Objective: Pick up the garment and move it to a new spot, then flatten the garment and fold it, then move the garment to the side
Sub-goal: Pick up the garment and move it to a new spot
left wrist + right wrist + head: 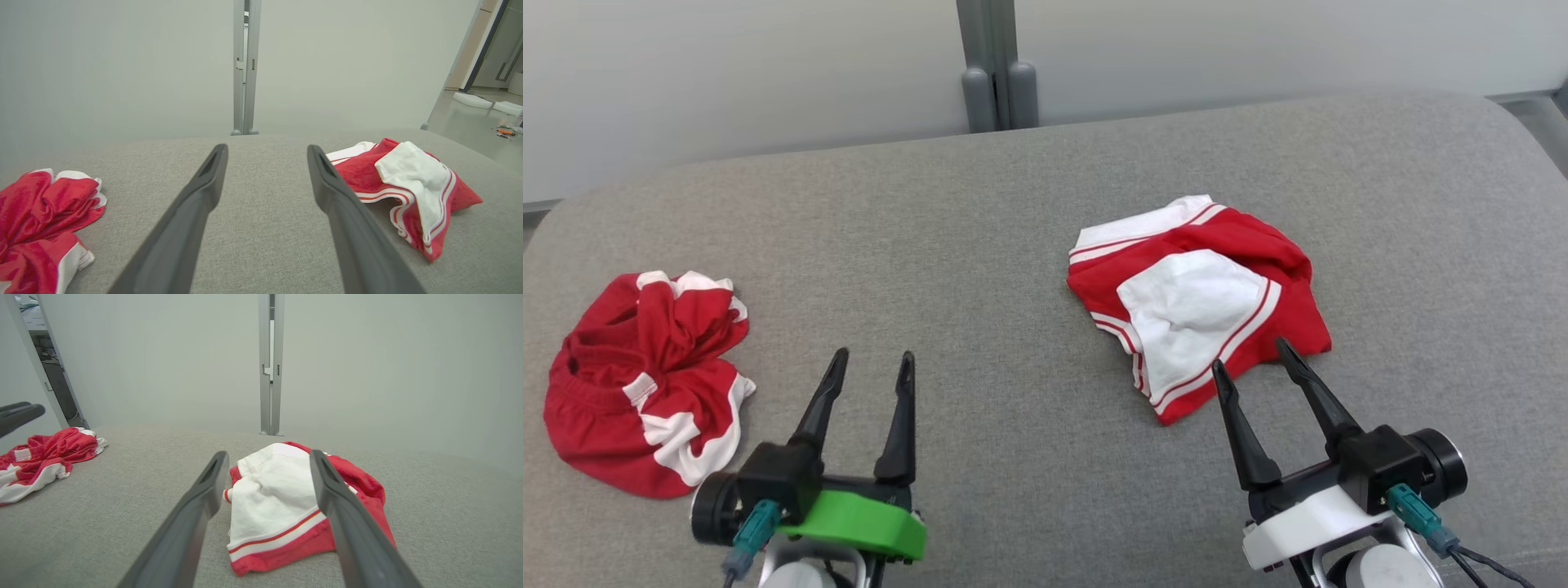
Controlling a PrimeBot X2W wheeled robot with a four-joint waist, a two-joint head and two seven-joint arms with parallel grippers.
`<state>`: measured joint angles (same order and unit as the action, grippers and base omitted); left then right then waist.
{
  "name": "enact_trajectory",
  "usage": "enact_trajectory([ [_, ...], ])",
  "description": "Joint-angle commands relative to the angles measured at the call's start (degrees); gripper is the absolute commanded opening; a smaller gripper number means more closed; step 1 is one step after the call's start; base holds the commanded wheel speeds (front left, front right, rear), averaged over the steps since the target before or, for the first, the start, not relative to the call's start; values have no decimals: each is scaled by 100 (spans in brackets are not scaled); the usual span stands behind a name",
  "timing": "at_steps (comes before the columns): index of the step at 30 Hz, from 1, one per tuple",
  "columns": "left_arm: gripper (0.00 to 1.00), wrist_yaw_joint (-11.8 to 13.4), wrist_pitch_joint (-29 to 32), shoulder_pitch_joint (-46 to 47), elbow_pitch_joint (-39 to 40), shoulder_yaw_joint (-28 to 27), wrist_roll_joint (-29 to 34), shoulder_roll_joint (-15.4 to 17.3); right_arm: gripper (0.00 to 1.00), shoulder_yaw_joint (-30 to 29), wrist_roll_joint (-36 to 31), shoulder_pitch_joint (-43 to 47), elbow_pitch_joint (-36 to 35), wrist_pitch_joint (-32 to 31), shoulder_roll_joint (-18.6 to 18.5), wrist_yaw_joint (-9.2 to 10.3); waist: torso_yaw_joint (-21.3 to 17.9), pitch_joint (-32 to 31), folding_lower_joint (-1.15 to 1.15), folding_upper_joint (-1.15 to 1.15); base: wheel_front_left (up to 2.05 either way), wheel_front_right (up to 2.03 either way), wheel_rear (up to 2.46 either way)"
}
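While the left tool (pixel 873 355) and right tool (pixel 1250 354) hover wide open and empty, the half-folded red-and-white cloth garment (pixel 1192 302) lies on the grey upholstered bench (pixel 1013 245) just before the right one, apparently awaiting flattening.

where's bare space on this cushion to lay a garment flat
Widest free patch: the grey cushion between the crumpled garment and the folded garment, ahead of the left gripper. Also the far strip along its back edge. Crowded at the folded garment's near hem, by the right gripper.

On cushion (pixel 980 269): left garment (pixel 645 384) near left edge, right garment (pixel 1201 306) right of centre, well apart; post (pixel 996 65) behind.
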<state>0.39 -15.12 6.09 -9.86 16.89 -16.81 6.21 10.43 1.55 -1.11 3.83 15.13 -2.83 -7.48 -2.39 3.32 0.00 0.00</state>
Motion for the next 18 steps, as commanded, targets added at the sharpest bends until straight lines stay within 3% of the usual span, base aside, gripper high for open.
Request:
enact_trajectory([
  [1, 100, -35, -3, -254, 134, -203, 89, -63, 100, -21, 39, 109, -15, 3, -10, -3, 327, -338, 0, 0, 0, 0, 0],
  [8, 100, -295, -3, -1131, 908, -1108, 647, -289, 100, -43, 86, 269, -78, 2, -8, -3, 361, -466, 0, 0, 0, 0, 0],
  [18, 100, -274, -3, -1689, 827, -1074, 861, -330, 100, -113, 58, 551, -25, 3, -10, -3, 332, -562, 0, 0, 0, 0, 0],
])
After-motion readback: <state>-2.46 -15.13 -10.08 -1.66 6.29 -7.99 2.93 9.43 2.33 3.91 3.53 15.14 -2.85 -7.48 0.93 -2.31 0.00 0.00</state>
